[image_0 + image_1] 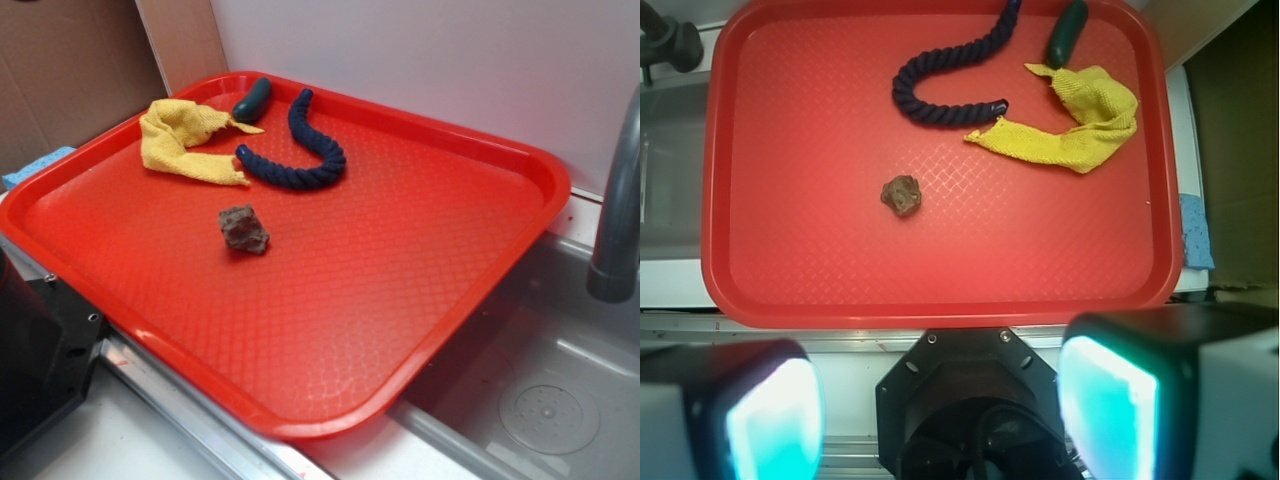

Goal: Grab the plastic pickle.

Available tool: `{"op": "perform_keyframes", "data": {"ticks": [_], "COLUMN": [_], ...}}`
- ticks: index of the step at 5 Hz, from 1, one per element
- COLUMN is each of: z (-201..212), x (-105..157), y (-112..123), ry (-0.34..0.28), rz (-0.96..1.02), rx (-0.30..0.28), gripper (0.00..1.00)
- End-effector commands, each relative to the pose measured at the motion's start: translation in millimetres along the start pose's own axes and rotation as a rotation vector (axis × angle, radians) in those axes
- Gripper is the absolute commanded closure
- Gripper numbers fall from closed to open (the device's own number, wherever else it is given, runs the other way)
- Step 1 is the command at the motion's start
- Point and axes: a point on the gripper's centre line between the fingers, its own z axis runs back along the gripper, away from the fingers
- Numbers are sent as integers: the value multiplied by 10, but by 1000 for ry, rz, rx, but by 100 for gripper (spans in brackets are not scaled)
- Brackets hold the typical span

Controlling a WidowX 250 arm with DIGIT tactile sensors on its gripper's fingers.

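Far ahead of the spread-open pincer (pixel 940 400), lying by the yellow cloth (pixel 1080 120): plastic pickle (pixel 1065 35), seeming light, stiff, slick; gripping mid-body looking safest.

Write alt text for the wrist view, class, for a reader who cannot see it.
Seen from above, a red tray holds a dark green plastic pickle at its far edge, beside a yellow cloth and a curved navy rope, with a small brown lump near the middle. The fingers, spread wide apart, frame the bottom.

The tool (pixel 940 410) is held wide open, both fingers (pixel 770 415) spread apart (pads glowing teal), with nothing gripped between them.
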Motion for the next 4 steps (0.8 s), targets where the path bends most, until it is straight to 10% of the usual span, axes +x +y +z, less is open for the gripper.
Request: {"op": "perform_keyframes", "data": {"ticks": [1, 2, 4], "z": [0, -62, -340], "x": [0, 89, 369], "y": [0, 95, 306], "ry": [0, -88, -200], "rz": [0, 66, 208], "rx": [0, -87, 33], "gripper": [0, 0, 0]}}
